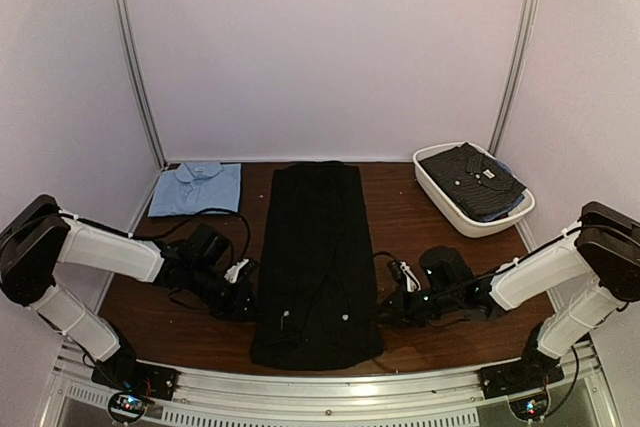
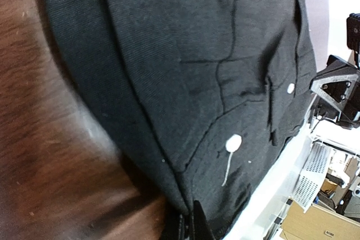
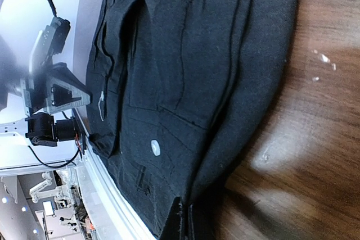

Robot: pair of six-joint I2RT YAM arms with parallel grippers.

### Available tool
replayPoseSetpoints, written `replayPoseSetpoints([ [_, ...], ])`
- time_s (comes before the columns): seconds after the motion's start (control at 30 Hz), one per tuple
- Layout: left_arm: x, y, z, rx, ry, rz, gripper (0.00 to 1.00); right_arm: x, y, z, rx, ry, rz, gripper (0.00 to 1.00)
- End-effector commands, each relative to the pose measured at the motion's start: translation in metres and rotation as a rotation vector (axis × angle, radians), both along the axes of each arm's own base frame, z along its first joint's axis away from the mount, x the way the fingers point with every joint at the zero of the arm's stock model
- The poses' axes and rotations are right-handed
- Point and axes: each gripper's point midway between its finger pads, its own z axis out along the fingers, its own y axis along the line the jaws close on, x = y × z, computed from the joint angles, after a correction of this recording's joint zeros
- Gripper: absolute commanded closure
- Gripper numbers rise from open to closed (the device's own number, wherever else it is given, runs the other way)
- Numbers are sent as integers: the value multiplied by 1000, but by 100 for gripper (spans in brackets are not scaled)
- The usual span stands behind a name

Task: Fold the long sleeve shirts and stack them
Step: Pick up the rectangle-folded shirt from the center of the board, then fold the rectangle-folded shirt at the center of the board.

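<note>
The black shirt (image 1: 315, 247) lies down the middle of the worktop (image 1: 410, 227), folded lengthwise into a long narrow strip that runs from the far edge almost to the near edge. The left gripper (image 1: 248, 297) sits low at the strip's left side, close to the near edge. In the left wrist view its fingers are clenched together on the folded edge of the cloth, beside a pale button (image 2: 233, 143) with a loose thread. The right gripper (image 1: 385, 307) sits opposite at the strip's right side, and the right wrist view shows it likewise pinched shut on that edge. A light blue shirt (image 1: 197, 189) lies folded flat in the far left corner. Near the far right corner a white tub (image 1: 478, 224) holds dark dotted shirts (image 1: 472, 180).
</note>
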Motion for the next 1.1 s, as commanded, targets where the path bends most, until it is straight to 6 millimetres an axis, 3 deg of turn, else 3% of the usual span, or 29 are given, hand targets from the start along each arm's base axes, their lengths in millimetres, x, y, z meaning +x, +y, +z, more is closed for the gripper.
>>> replayPoseSetpoints([
  [0.0, 0, -9, 22, -60, -32, -20, 100, 6, 12, 26, 44, -54, 18, 100],
  [0.27, 13, -24, 50, -123, -54, -37, 100, 28, 21, 60, 128, -101, -28, 100],
  [0.53, 34, -34, 86, -292, 7, 25, 100, 71, 30, 98, 196, -183, -85, 100],
  [0.87, 42, -31, 97, -302, 8, 48, 100, 80, 35, 102, 199, -201, -80, 100],
  [0.97, 53, -31, 103, -331, 13, 88, 100, 89, 35, 101, 202, -211, -98, 100],
  [1.07, 79, -27, 111, -384, 6, 152, 100, 110, 31, 100, 213, -219, -134, 100],
])
